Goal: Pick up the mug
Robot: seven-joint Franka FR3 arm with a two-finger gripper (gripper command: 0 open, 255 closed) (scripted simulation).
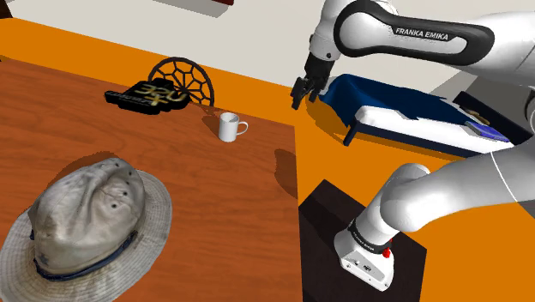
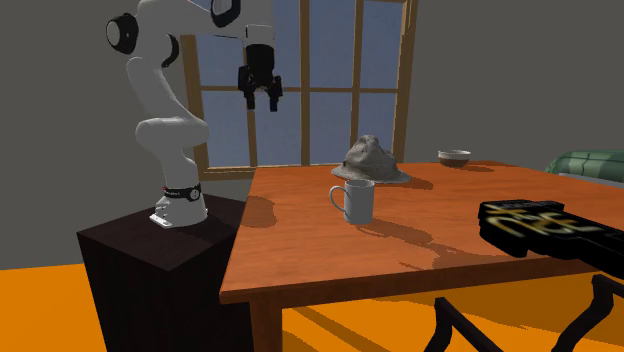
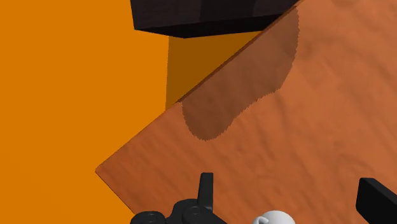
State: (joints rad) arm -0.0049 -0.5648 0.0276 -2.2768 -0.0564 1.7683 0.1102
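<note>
bright even light, hard-edged shadows

Wooden table [image 1: 214, 197], crumpled cloth hat [image 1: 86, 216], smooth mug [image 1: 227, 127].

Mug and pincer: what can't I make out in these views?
- Wrist view: the mug is cut off by the frame edge; just its white rim shows.
- Wrist view: the open pincer has its fingers cut off by that edge too.
- Second exterior view: the bowl is too small to see inside.
</note>
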